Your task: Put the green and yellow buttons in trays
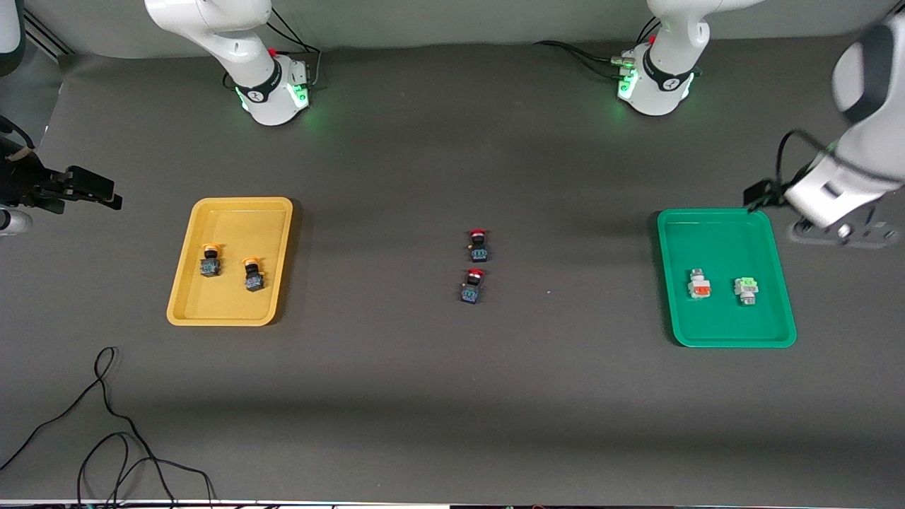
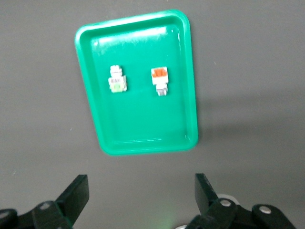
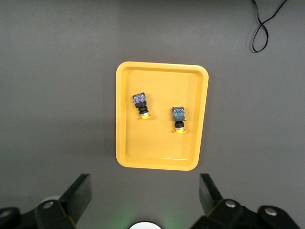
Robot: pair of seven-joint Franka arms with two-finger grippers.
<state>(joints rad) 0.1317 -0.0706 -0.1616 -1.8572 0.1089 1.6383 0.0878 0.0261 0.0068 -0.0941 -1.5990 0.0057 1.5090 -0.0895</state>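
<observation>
The arms (image 1: pixel 212 28) were glossy white with black joint bands. Bases (image 1: pixel 272 92) glowed green, with black cables attached. The fingers (image 2: pixel 76 195) were black.

The dark grey table (image 1: pixel 424 396) carries a yellow tray (image 1: pixel 185 297) toward the right arm's end and a green tray (image 1: pixel 721 230) toward the left arm's end. Between them two red-capped buttons (image 1: pixel 476 274) lie on the bare surface. A black cable (image 1: pixel 106 431) lies near the front camera.

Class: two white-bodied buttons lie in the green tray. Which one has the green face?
The green-faced button, lying toward the left arm's end of the green tray. Its neighbour, the orange-faced button, has an orange-red face instead.
</observation>
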